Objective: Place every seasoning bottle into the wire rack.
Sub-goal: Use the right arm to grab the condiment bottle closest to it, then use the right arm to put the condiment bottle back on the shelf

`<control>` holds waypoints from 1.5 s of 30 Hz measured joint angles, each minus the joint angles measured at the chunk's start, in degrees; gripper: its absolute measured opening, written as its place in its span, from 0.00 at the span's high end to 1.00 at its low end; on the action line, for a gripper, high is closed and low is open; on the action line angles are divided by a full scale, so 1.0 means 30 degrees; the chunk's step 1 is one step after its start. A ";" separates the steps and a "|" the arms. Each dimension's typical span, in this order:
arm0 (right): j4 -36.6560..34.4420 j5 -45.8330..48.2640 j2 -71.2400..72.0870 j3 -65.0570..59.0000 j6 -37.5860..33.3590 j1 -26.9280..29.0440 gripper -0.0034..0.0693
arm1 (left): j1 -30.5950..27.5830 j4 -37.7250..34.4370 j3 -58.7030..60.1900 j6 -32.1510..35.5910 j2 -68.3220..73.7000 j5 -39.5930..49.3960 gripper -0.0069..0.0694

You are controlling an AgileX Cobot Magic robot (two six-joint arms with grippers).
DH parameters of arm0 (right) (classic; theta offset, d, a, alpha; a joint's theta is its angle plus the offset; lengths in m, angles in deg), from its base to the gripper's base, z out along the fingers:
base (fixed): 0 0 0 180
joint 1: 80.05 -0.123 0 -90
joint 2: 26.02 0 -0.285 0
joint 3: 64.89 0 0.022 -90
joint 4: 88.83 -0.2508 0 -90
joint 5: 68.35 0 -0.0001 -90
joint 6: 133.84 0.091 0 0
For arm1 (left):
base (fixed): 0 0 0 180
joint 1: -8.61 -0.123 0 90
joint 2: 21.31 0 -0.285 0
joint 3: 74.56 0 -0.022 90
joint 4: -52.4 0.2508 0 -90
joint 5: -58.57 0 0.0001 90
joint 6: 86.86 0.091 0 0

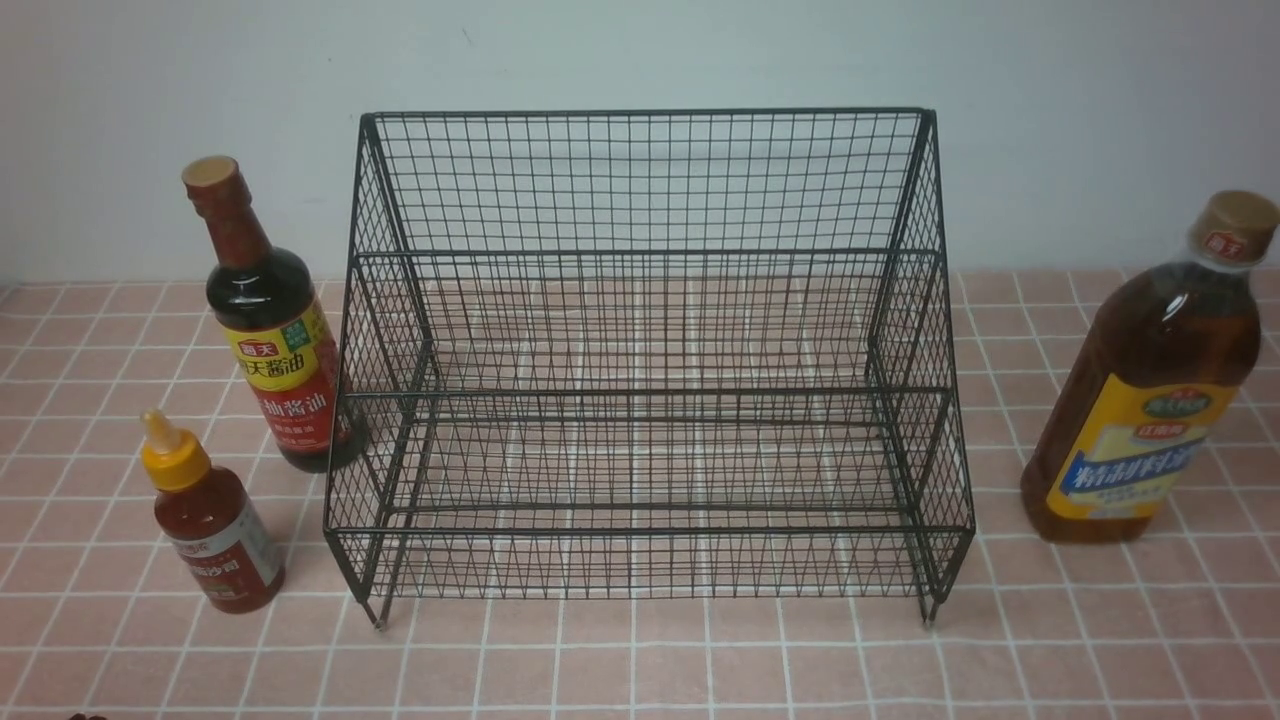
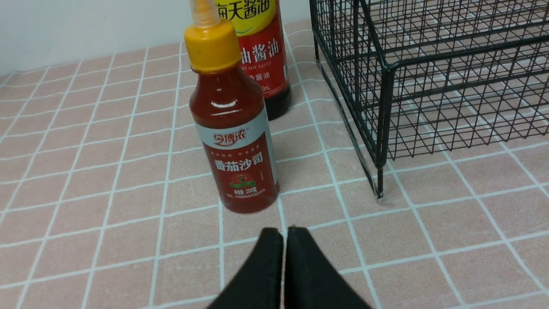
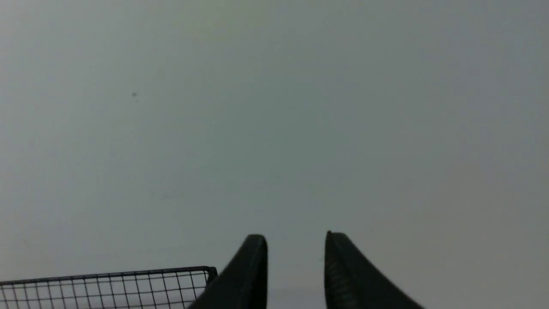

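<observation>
The black wire rack [image 1: 650,400] stands empty in the middle of the tiled table. To its left stand the dark soy-sauce bottle [image 1: 270,330] and, nearer me, the small red-sauce bottle [image 1: 215,525] with a yellow nozzle cap. The tall amber bottle [image 1: 1150,390] stands to the rack's right. Neither arm shows in the front view. In the left wrist view my left gripper [image 2: 285,231] is shut and empty, a short way in front of the red-sauce bottle [image 2: 233,124], with the soy-sauce bottle [image 2: 261,51] behind it. My right gripper [image 3: 296,238] is open, empty, facing the wall above the rack's top corner [image 3: 171,279].
A pale wall [image 1: 640,60] rises right behind the rack. The pink tiled tabletop [image 1: 640,660] stretches across the front. The rack's front left foot [image 2: 379,189] stands close to the right of the red-sauce bottle.
</observation>
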 joint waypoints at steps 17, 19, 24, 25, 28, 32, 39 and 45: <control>-0.2632 -0.2406 -0.6592 0.1267 -0.2862 0.0000 0.27 | 0.0000 0.0000 0.0000 0.0000 0.0000 0.0000 0.92; -0.2632 -0.2386 -0.7079 0.1267 -0.2862 0.0000 0.32 | 0.0000 0.0000 0.0000 0.0000 0.0000 0.0000 0.92; -0.2435 -0.2559 -0.7296 0.1267 -0.3170 -0.0015 0.53 | 0.0000 0.0000 0.0000 0.0000 0.0000 0.0000 0.92; -0.2435 -0.2532 -0.7278 0.1272 -0.3176 -0.0015 0.53 | 0.0000 0.0000 0.0000 0.0000 0.0000 0.0000 0.92; -0.2338 -0.1932 -0.6873 0.1334 -0.3212 -0.0015 0.52 | 0.0000 0.0000 0.0000 0.0000 0.0000 0.0000 0.92; -0.1087 0.1249 -0.4705 0.2161 -0.2968 -0.0022 0.52 | 0.0000 0.0000 0.0000 0.0000 0.0000 0.0000 0.92; 0.2621 0.3538 -0.1469 0.6480 -0.0075 -0.0241 0.52 | 0.0000 0.0000 0.0000 0.0000 0.0000 0.0000 0.92; 0.5918 0.3831 -0.1025 0.9947 0.3431 -0.1779 0.52 | 0.0000 0.0000 0.0000 0.0000 0.0000 0.0000 0.92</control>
